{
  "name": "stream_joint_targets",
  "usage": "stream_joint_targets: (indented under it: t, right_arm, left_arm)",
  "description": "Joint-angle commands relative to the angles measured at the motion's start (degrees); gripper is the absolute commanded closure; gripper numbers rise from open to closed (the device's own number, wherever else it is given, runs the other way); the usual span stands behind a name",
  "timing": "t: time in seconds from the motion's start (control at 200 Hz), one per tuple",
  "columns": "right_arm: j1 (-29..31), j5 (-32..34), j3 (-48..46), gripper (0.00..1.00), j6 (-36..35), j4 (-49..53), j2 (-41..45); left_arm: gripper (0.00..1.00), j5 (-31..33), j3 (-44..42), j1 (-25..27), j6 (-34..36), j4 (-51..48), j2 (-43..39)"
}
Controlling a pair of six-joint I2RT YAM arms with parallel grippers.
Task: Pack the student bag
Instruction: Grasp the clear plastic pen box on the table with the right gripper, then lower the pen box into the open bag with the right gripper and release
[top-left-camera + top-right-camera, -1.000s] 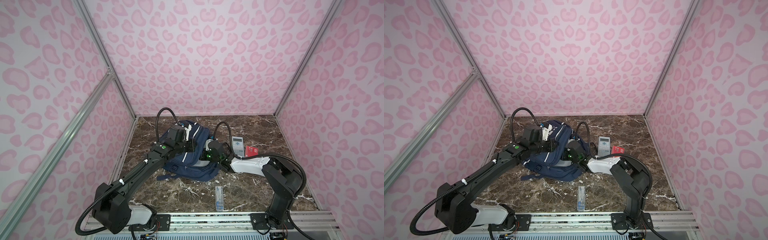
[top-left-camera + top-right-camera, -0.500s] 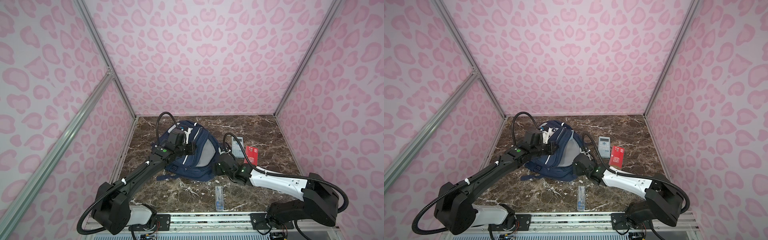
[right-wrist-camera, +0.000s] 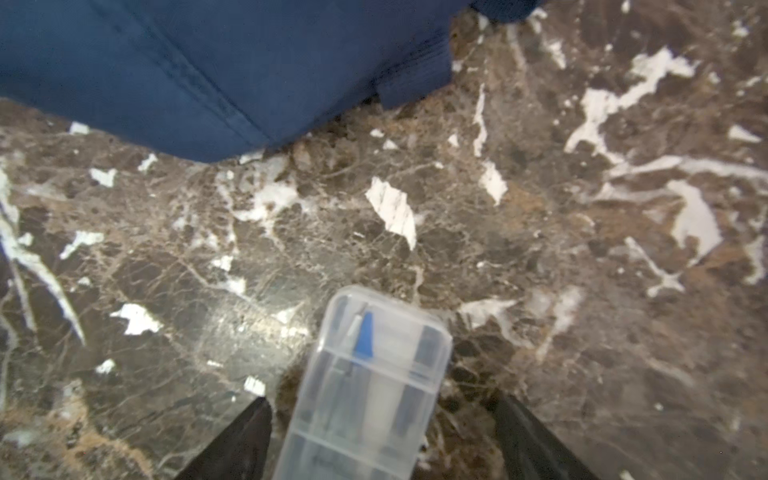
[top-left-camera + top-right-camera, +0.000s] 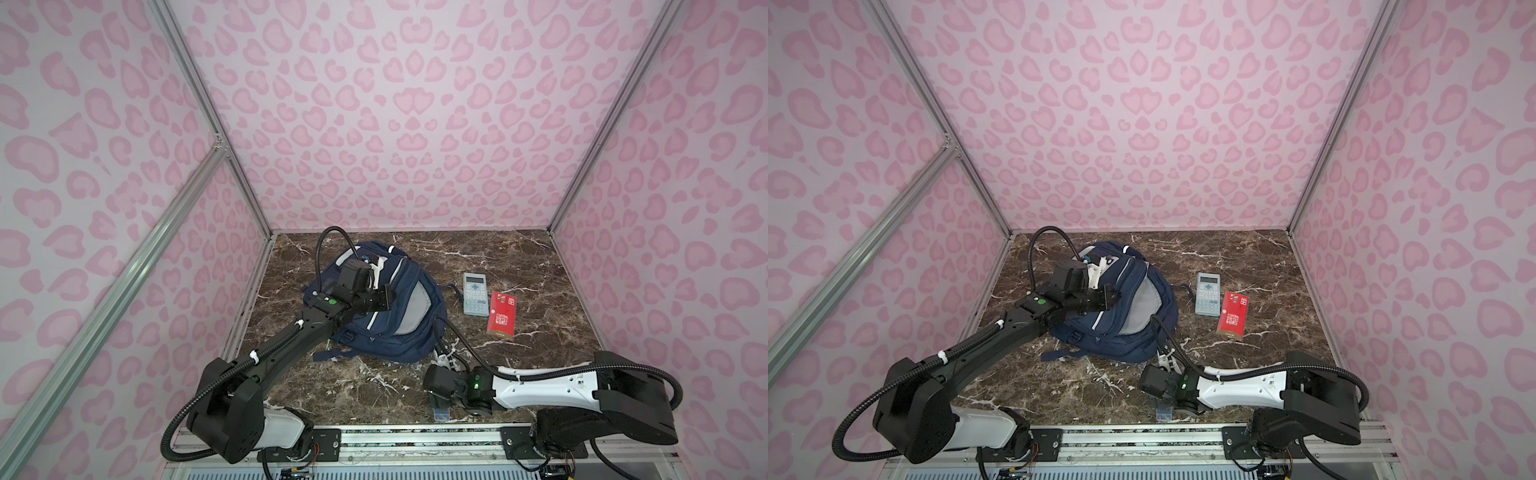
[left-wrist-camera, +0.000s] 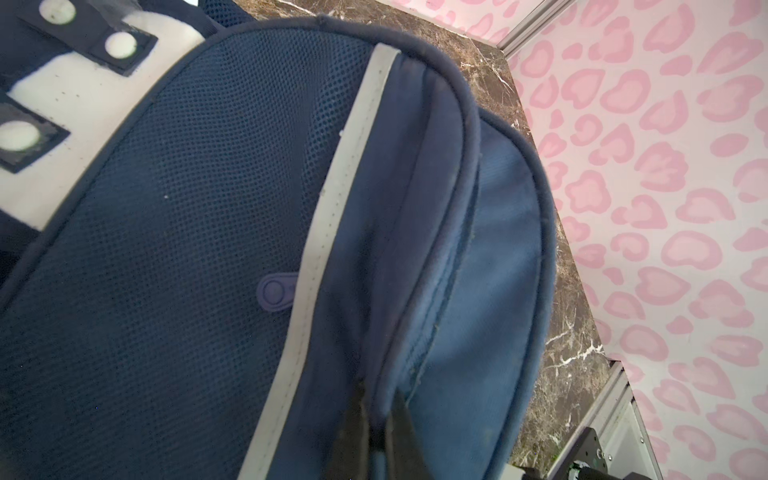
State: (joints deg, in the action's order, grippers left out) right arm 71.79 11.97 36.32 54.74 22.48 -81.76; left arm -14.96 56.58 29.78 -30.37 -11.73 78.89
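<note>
Left pincer (image 5: 376, 432) — clamped on a fold of the bag (image 5: 166, 249) | right pincer (image 3: 386, 438) — wide, astride the clear case (image 3: 365, 374) on the desk (image 3: 540, 249), gaps both sides

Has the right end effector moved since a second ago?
Yes. The right end effector pulled back from the student bag toward the near rail, farther from the calculator, over a clear case.

- On the left arm (image 4: 291, 345): black links, round green dot (image 4: 331, 302), white cable ties (image 4: 254, 356), white base housing (image 4: 286, 430).
- On the right arm (image 4: 544, 380): white forearm, black shoulder, small green light (image 4: 476, 385).
- Black corrugated cable (image 4: 318, 262) along each arm.
- On the right gripper (image 3: 380, 399): black tapered fingers (image 3: 245, 440).
- Silver rail (image 4: 415, 440) at near edge, black mounting plates (image 4: 326, 444) with screws.
</note>
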Motion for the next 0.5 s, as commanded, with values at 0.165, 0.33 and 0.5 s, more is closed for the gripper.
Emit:
stream_joint_targets:
  t: [0.165, 0.33, 0.5]
  right_arm:
    - [-1.1, -1.7, -0.3, 0.51, 1.4, 1.2, -1.7]
    - [-4.9, -0.8, 0.8, 0.58, -2.8, 3.8, 0.7]
    - [-10.9, -4.8, 3.5, 0.58, -8.8, 2.4, 7.4]
  left_arm:
    - [0.97, 2.5, -1.0, -0.2, -0.6, 0.0, -0.6]
    - [0.97, 1.5, -0.7, -0.2, 0.0, -0.6, -1.0]
    - [0.97, -2.0, 0.1, -0.2, 0.2, -0.7, -1.7]
